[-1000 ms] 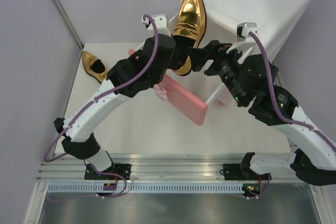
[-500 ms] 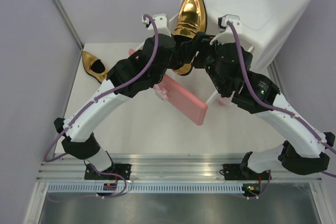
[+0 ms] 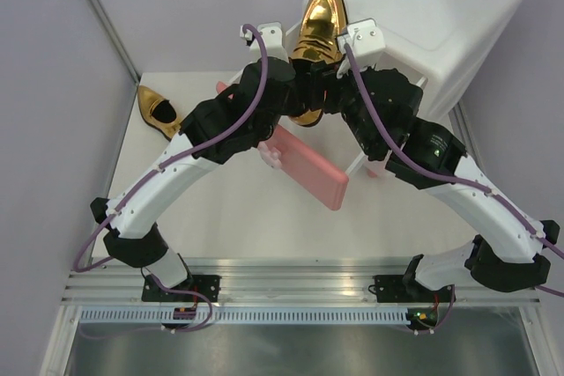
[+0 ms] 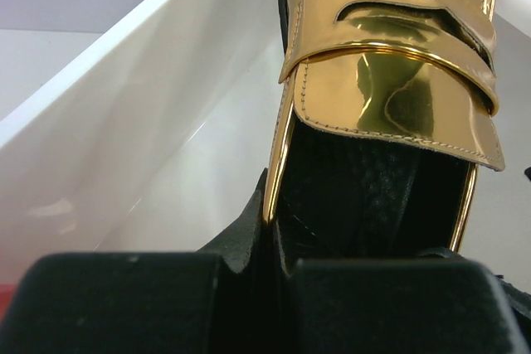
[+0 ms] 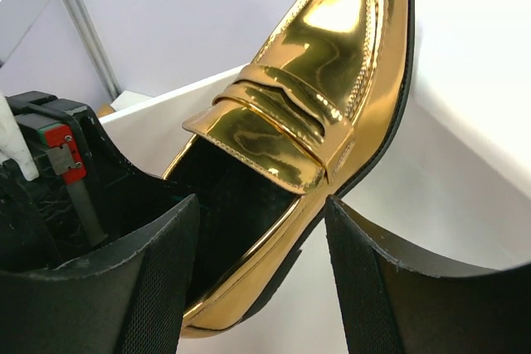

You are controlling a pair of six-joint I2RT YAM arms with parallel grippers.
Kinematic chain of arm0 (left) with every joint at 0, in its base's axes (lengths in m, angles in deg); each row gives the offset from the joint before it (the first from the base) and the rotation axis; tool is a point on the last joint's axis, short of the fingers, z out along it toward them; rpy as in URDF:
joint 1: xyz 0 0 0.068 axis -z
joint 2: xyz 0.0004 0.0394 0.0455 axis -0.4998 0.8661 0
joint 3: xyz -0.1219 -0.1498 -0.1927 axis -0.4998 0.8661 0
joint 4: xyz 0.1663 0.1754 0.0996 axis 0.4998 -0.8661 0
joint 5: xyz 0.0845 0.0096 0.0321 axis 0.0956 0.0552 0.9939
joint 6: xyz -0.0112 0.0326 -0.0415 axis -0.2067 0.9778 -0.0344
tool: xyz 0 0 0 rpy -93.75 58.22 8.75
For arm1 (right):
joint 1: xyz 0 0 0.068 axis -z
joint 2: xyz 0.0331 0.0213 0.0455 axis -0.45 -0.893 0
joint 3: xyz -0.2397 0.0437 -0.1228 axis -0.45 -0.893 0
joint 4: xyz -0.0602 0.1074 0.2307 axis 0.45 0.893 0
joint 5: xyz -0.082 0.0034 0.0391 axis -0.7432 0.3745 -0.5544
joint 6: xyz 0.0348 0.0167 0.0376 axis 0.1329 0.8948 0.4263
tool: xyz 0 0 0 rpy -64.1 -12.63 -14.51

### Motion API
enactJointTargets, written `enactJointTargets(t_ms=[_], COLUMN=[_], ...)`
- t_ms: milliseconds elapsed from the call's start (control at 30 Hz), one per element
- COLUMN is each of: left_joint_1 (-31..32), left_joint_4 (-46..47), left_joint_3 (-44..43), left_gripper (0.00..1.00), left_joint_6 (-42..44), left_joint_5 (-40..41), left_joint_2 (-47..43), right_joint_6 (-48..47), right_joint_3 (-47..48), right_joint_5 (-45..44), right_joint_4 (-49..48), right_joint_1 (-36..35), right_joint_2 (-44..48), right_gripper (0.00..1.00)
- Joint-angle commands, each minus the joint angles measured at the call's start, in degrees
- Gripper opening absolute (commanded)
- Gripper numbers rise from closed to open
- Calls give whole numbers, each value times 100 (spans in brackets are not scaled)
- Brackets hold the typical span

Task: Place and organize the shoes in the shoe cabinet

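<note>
Clamping glossy pointed gold shoe (image 3: 319, 28) by its rim, left tool (image 4: 280, 246) closed, right tool (image 5: 261, 238) spread wide around it

Left arm (image 3: 167, 169) and right arm (image 3: 480, 204) arched inward, left claw (image 4: 278, 275) clamped, right claw (image 5: 261, 267) spread, wrists close together

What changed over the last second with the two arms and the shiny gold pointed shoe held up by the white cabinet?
The right arm swung in leftward, so the right fingers now sit open on either side of the raised shiny gold pointed shoe. The shoe turned slightly more edge-on. Unchanged: the left fingers stay shut on it, and the second gold shoe, pink drawer front and white plastic cabinet have not moved.
</note>
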Motion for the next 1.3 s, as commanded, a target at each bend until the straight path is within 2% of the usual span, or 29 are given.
enactJointTargets(t_ms=[0,267,533,833,867,1033,1067,1133,1167,1267], left_joint_1=[-10,-10,-2,-2,-2,-2,-10,-10,-10,-2], left_joint_4=[931,966,993,1002,1010,1010,1002,1002,1010,1019], left_joint_3=[-88,-88,-61,-17,-9,9,0,0,0,-9], left_gripper=[3,2,2,2,2,2,2,2,2,2], left_joint_6=[110,198,207,216,224,242,251,251,251,251], left_joint_5=[-22,-127,-180,-373,-399,-584,-619,-725,-760,-839], left_joint_2=[-393,-411,-472,-569,-578,-639,-639,-648,-648,-683], right_joint_6=[-1060,-2140,-2695,-2915,-2950,-3012,-3029,-3038,-3064,-3161], right_joint_3=[166,34,-124,-344,-353,-432,-449,-485,-493,-599], right_joint_5=[54,54,-52,334,378,738,852,1020,1081,1380], right_joint_4=[-394,-719,-1044,-1352,-1387,-1484,-1475,-1492,-1493,-1493], right_joint_1=[-5,12,153,443,452,522,566,610,628,663], right_joint_2=[-78,-262,-298,-219,-227,-210,-192,-175,-166,-61], right_gripper=[67,66,62,39,33,25,14,7,0,1])
